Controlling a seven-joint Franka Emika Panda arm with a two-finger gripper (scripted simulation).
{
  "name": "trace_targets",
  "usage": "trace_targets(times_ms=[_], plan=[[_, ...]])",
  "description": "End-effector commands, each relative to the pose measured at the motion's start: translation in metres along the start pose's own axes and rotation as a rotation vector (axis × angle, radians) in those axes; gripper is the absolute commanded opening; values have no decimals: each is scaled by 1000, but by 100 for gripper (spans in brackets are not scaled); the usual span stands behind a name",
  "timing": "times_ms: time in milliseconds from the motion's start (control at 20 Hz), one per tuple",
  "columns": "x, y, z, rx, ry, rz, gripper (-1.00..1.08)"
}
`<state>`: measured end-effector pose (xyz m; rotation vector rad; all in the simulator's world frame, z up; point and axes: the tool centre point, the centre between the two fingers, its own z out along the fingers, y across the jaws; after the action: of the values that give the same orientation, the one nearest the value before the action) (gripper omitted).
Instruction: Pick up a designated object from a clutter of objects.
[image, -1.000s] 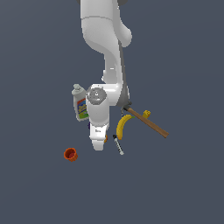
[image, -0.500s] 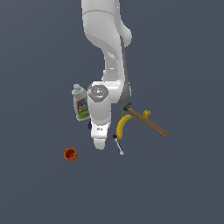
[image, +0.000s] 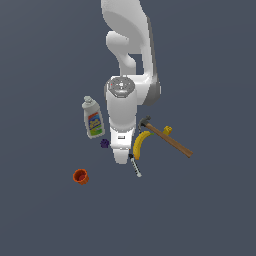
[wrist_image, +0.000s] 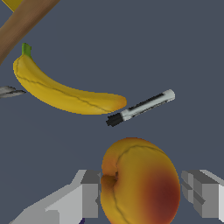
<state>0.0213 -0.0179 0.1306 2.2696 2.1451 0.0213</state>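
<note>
- Peach (wrist_image: 140, 181) sat between the end effector's (wrist_image: 142, 197) closed fingers (wrist_image: 89, 192), one on each side.
- Step looked like lifting; carrying the fruit on seemed next.
- Marker (wrist_image: 141, 106) and banana (wrist_image: 65, 92) lay beyond on the worktop (wrist_image: 175, 43).

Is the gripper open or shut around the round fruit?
Shut. In the wrist view the gripper has one finger on each side of the round fruit, with both fingers closed on it.

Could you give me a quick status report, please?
Claw closed on round orange-yellow peach. Already gripped. Yellow banana, black-and-white marker apart from it.
</note>
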Motion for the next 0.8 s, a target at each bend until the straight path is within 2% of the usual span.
trace_targets(times_ms=[0,750], plan=[[11,0,-25,1,0,-1,-100],[77,6,-179,14,2,-1,-100]])
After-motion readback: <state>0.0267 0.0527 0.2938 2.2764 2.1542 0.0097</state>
